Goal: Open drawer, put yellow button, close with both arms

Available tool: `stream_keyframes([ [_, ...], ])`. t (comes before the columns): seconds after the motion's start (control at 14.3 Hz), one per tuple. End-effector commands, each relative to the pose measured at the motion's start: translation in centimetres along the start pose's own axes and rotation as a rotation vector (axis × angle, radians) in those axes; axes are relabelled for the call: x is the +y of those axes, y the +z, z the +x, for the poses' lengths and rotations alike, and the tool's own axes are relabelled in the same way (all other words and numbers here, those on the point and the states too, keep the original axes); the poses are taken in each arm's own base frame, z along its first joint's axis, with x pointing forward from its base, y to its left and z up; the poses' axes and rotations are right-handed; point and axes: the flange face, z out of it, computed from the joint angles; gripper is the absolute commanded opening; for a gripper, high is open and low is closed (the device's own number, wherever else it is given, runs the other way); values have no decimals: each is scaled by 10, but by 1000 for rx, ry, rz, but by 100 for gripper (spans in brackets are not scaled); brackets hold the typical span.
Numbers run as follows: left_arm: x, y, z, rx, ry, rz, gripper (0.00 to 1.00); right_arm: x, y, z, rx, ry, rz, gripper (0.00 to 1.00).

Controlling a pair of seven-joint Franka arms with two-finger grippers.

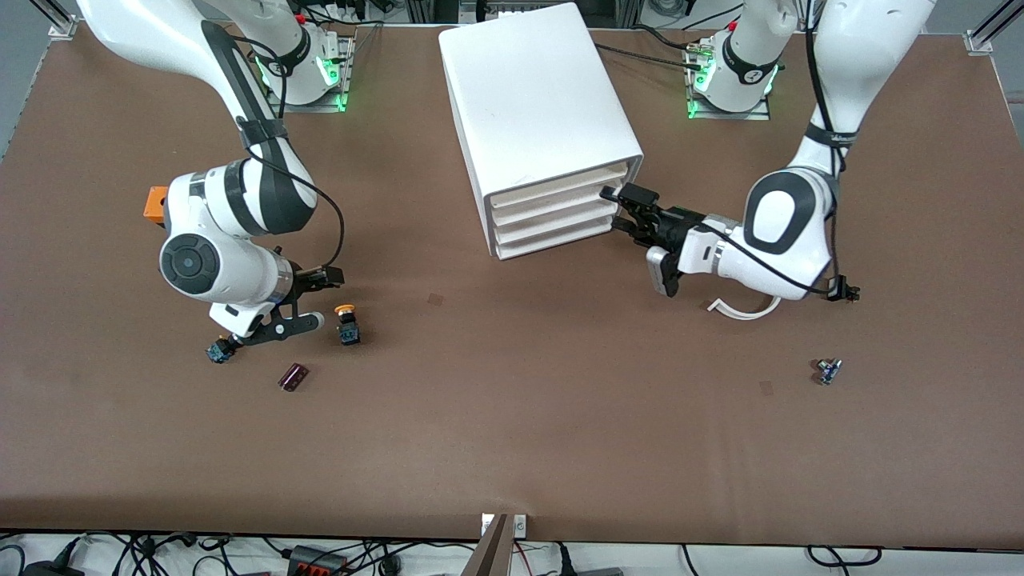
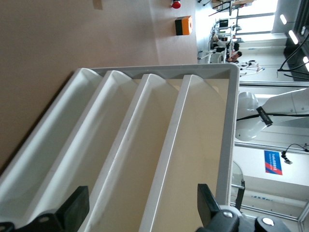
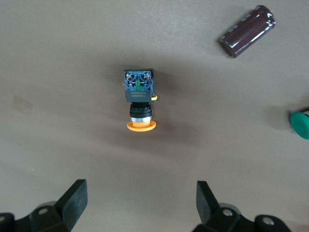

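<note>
1. Left hand (image 1: 620, 210) sits at the cabinet (image 1: 536, 104) front, fingers apart, level with the upper drawers; likely lining up on the top drawer (image 1: 560, 186), which is shut. Nothing gripped.
2. Right hand (image 1: 308, 300) hovers low over the counter (image 1: 512, 416) just beside the yellow button (image 1: 346, 324), fingers apart, empty; staged for the pick once the drawer is out.
3. Button lies on its side on the counter toward the right arm's end, well apart from the cabinet.
4. Cabinet: smooth white plastic box; four shallow tray drawers with scooped lips to hook a finger.
5. Button: glossy orange-yellow mushroom cap, black collar, blue terminal block; small, could roll.
6. Counter: matte brown mat. Nearby: maroon cylinder (image 1: 293, 377), green button (image 3: 300, 123), orange block (image 1: 155, 205).
</note>
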Motion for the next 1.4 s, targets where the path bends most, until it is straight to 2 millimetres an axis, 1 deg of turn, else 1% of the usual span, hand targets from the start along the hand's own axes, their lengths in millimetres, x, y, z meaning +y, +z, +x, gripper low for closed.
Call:
stream_keyframes([
  [0.0,-5,21,-19,61,79,-62,94,-4,-1,8,23,3,10,100],
  [0.07,-11,29,-26,82,80,-96,91,-8,6,10,27,-2,8,100],
  [0.14,-13,36,-29,89,69,-116,88,-6,11,12,26,0,9,100],
  [0.21,-9,50,-31,68,70,-126,73,-6,15,13,21,1,10,100],
  [0.28,-7,58,-30,56,75,-129,59,-6,16,13,21,1,10,100],
  [0.35,-7,61,-30,50,75,-130,46,-7,16,13,21,1,11,100],
  [0.42,-6,62,-30,48,75,-132,34,-10,17,14,19,-2,11,100],
  [0.49,-6,60,-29,50,77,-131,24,-12,23,15,13,-4,11,100],
  [0.56,-6,59,-29,50,78,-132,12,-21,26,18,17,-19,8,100],
  [0.63,-5,58,-27,52,84,-131,5,-23,30,21,20,-24,5,100],
  [0.7,-3,56,-24,53,88,-126,1,-24,35,24,29,-25,3,100],
  [0.91,-3,47,-9,62,108,-117,1,-20,55,33,54,-24,-5,100],
  [0.98,-1,42,-1,62,121,-109,1,-21,59,35,60,-26,-6,100],
  [1.05,2,32,8,51,145,-78,1,-20,68,36,57,-22,-2,100],
  [1.12,2,23,17,34,156,-46,1,-18,76,39,60,-16,2,100],
  [1.26,-5,-12,36,15,172,31,1,-17,85,46,101,-15,-2,100],
  [1.33,-4,-19,45,2,177,59,1,-17,89,48,112,-12,-1,100],
])
